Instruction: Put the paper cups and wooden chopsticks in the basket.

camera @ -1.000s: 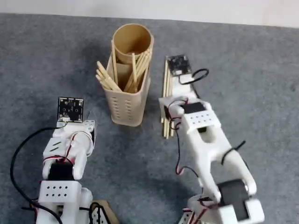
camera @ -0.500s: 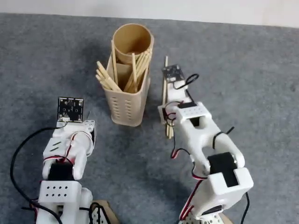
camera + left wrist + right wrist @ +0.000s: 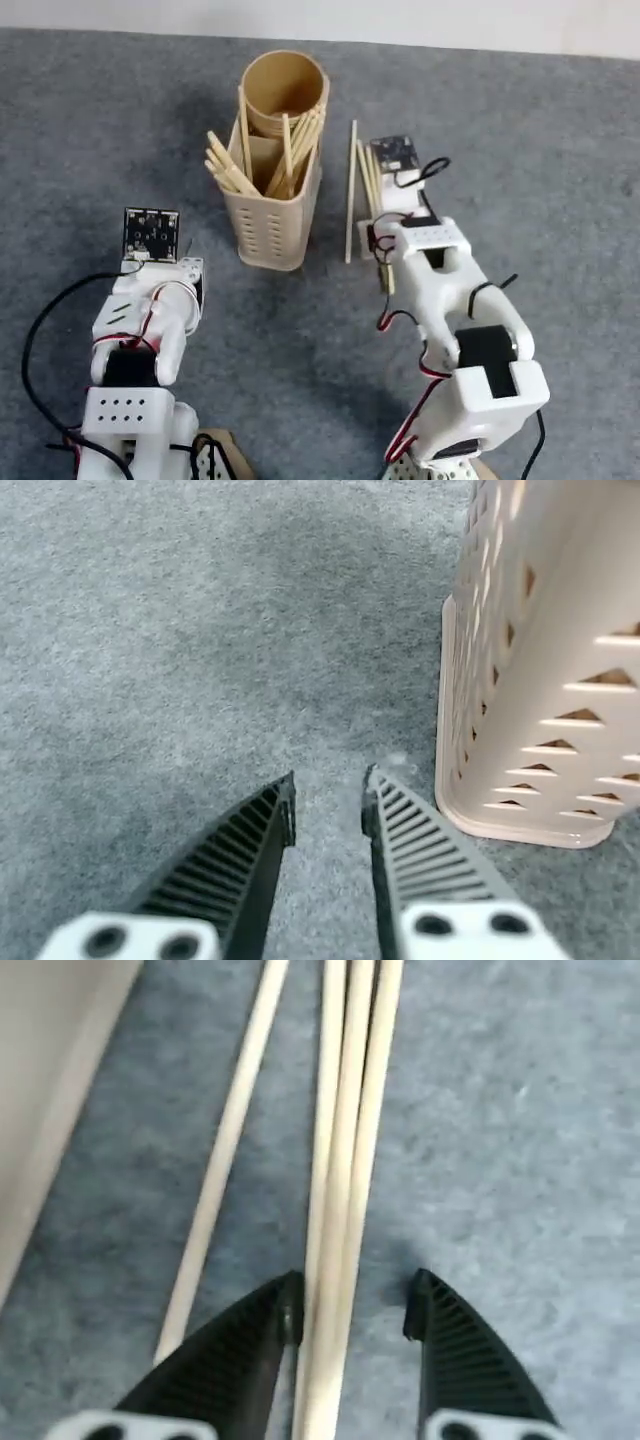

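A grey carpet (image 3: 540, 150) is laid over the table. The basket (image 3: 268, 215) is stood at 12 o'clock in the high view. A paper cup (image 3: 284, 92) is set upright in its far end, and wooden chopsticks (image 3: 235, 170) are leant in the near part. At 3 o'clock from the basket, a single stick (image 3: 351, 190) is laid on the carpet close to the basket wall, with a bundle (image 3: 370, 180) of three just beside it.

The right gripper (image 3: 350, 1305) is held spread astride the bundle, and nothing is pinched. The left gripper (image 3: 328, 800), at 7 o'clock from the basket, is parted slightly over bare carpet.

The bundle's middle is hidden under the right arm. The cup's lower part is hidden by the basket. A brown corner (image 3: 215, 440) is cut off at 6 o'clock and cannot be made out.
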Available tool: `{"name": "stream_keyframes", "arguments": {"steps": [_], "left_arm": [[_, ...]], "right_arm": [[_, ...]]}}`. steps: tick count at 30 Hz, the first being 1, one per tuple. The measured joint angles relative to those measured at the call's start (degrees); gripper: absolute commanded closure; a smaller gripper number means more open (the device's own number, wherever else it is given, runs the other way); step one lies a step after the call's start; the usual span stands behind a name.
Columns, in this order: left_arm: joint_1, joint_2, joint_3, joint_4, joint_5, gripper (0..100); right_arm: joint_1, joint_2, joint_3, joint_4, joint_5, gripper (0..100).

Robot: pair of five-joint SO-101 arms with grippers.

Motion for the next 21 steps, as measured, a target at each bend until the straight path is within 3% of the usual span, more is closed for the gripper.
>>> {"name": "stream_keyframes", "arguments": {"steps": [16, 21], "left_arm": [[0.00, 0.00, 0.00, 0.00, 0.00, 86], [0.00, 0.00, 0.00, 0.00, 0.00, 86]], "right_arm": [[0.88, -5.80, 0.00, 0.00, 0.18, 81.9], [1.76, 0.26, -0.70, -0.09, 0.18, 81.9]]}}
